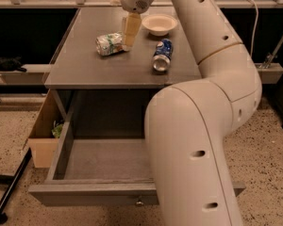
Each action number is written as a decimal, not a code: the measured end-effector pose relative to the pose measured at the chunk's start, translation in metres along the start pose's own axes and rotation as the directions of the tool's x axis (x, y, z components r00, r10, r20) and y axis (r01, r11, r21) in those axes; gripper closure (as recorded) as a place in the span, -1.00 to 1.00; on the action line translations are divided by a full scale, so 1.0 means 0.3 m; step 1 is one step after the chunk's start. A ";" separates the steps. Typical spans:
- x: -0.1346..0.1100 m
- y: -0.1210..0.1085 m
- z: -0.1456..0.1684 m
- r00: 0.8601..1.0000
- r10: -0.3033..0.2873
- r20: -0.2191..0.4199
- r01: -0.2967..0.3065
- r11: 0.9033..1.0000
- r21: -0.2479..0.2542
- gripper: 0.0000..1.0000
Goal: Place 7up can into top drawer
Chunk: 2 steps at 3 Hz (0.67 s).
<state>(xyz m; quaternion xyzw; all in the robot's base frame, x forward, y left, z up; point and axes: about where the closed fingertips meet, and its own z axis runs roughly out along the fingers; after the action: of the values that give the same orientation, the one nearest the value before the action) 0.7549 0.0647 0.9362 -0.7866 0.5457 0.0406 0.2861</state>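
The 7up can [108, 44] lies on its side on the grey table top [85, 67], towards the back left. My gripper [129, 31] hangs over the table just right of the can, its tip close to the can's right end. The top drawer [92, 194] is pulled out below the table, its grey inside bare, with a small round knob on the front panel.
A blue can [162, 55] lies on its side right of the gripper. A white bowl [159, 24] sits behind it. A tan cardboard box [45, 135] stands on the floor left of the drawer. My large arm [198, 140] covers the drawer's right part.
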 end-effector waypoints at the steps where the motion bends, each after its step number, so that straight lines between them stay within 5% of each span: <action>1: 0.000 -0.009 0.026 1.000 0.009 -0.004 -0.009 1.000 -0.001 -1.00; 2: 0.108 -0.004 0.146 0.996 0.081 -0.041 -0.083 0.996 -0.037 -1.00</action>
<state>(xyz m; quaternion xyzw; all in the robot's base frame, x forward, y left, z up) 0.7798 0.0596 0.8882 -0.7696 0.5822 0.0474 0.2579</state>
